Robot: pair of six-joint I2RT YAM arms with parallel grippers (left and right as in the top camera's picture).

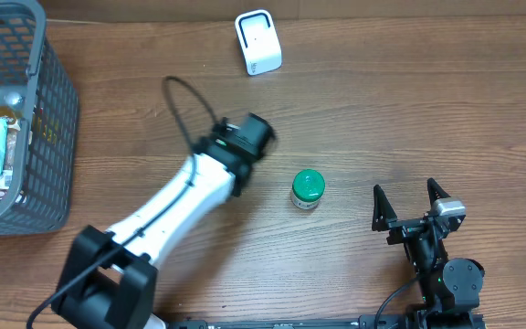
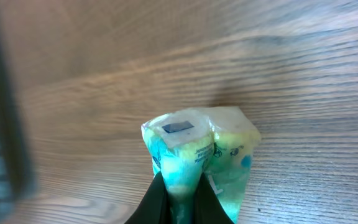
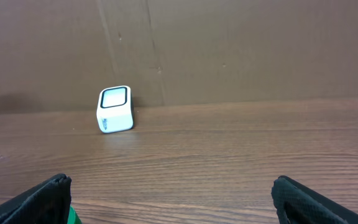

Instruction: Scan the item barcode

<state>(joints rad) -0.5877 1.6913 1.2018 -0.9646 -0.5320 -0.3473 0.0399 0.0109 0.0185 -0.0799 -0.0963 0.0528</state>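
Over wood table (image 2: 291, 62), left jaws pinch blurry-printed packet (image 2: 194, 149).

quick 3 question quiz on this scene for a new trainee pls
1. True or false: the left fingers are shut on a green-and-yellow packet.
2. The lid of the jar on the table is: A red, B green, C blue.
3. Fill in: the right fingers stand ___ with nothing between them.

Key: 1 true; 2 B; 3 open.
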